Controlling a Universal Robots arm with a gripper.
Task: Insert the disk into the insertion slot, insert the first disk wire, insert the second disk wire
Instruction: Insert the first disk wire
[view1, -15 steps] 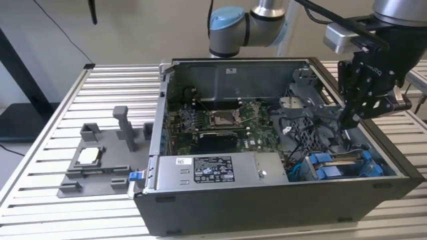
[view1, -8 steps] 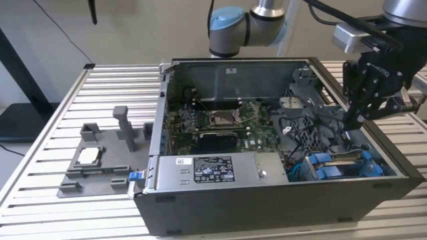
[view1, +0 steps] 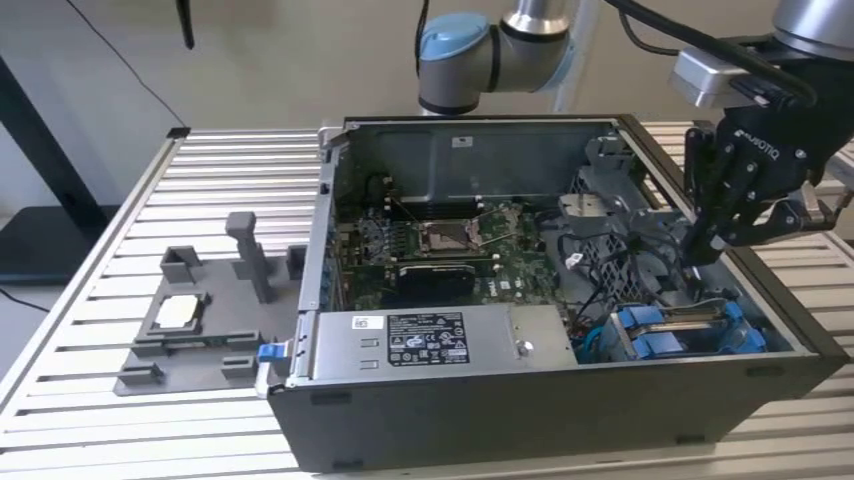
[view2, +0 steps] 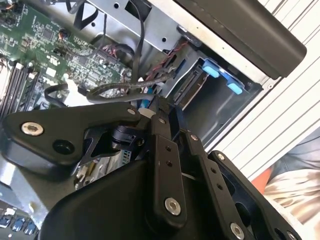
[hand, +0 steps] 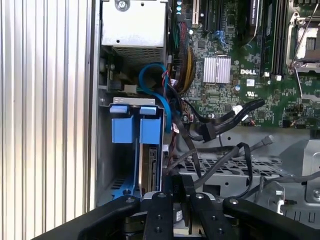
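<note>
In the exterior view the tool (view1: 703, 252) hangs inside the computer case (view1: 534, 420), jaws narrow, just above the disk (view1: 647, 325). In the second wrist view loose wires (view2: 112, 91) crowd its tip and could snag. In the first wrist view the disk sits in the insertion slot (hand: 105, 167), and a skewed push could bend the nearby connector (hand: 207, 131).

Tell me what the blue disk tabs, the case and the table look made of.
Disk tabs: likely moulded plastic, a bright uniform blue with a soft sheen.
Case: seemingly painted sheet metal, dark grey and matt, with thin folded edges.
Table: probably aluminium, pale silvery ribbed slats with a dull shine.
</note>
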